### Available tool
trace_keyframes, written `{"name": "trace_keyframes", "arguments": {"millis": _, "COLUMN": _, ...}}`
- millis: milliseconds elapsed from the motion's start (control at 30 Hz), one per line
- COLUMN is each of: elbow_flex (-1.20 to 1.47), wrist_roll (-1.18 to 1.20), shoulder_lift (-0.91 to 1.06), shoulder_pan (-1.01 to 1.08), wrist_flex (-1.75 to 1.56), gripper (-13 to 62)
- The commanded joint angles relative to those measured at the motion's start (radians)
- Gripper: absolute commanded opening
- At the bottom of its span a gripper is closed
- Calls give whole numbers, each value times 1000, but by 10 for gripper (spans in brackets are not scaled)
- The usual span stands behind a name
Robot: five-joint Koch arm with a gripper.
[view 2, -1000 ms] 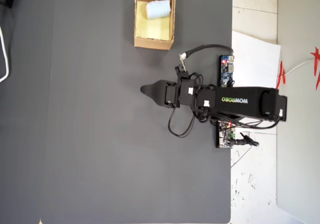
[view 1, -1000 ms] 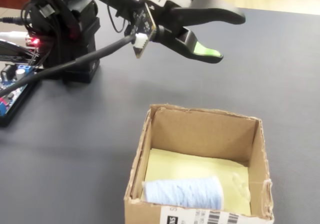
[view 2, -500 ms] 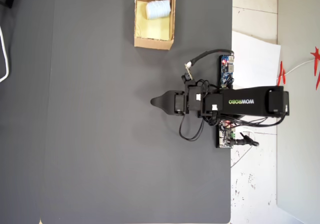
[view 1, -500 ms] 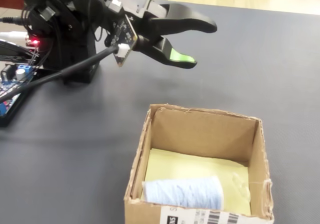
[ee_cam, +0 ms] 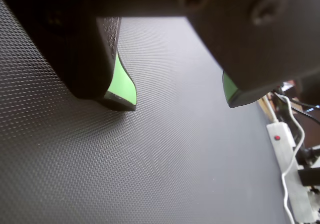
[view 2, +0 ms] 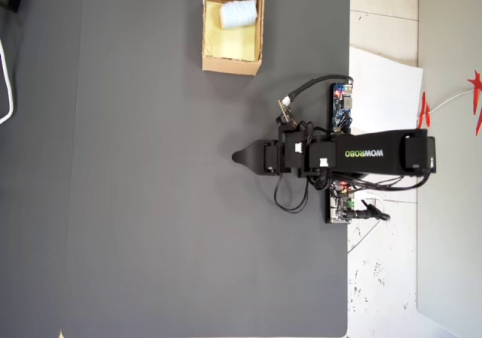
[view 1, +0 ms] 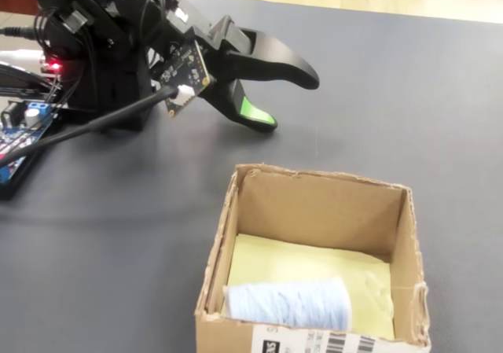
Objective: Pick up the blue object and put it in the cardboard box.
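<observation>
The blue object (view 1: pixel 287 304) lies on the pale yellow floor of the cardboard box (view 1: pixel 314 211), against its near wall in the fixed view. Seen from overhead, the blue object (view 2: pixel 239 13) sits in the far end of the box (view 2: pixel 232 65) at the top of the mat. My gripper (view 1: pixel 289 101) hangs low over the mat, well apart from the box, beside the arm's base. It is open, and the wrist view shows only bare mat between its green-padded fingertips (ee_cam: pixel 122 92). In the overhead view the gripper (view 2: pixel 237 157) points left.
A dark textured mat (view 2: pixel 151 202) covers the table. Circuit boards (view 2: pixel 343 105) and loose cables sit by the arm's base, with a white paper sheet (view 2: pixel 384 82) to the right. A white power strip (ee_cam: pixel 287 159) lies past the mat's edge in the wrist view.
The gripper has drawn back toward the arm's base and dropped lower toward the mat, still open. The blue object has stayed in the box.
</observation>
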Motion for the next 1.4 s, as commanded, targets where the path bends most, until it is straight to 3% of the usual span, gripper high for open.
{"name": "trace_keyframes", "arguments": {"millis": 0, "elbow_flex": 40, "wrist_roll": 18, "shoulder_lift": 89, "shoulder_pan": -3, "wrist_flex": 98, "gripper": 340}}
{"name": "trace_keyframes", "arguments": {"millis": 1367, "elbow_flex": 40, "wrist_roll": 21, "shoulder_lift": 84, "shoulder_pan": 38, "wrist_flex": 100, "gripper": 340}}
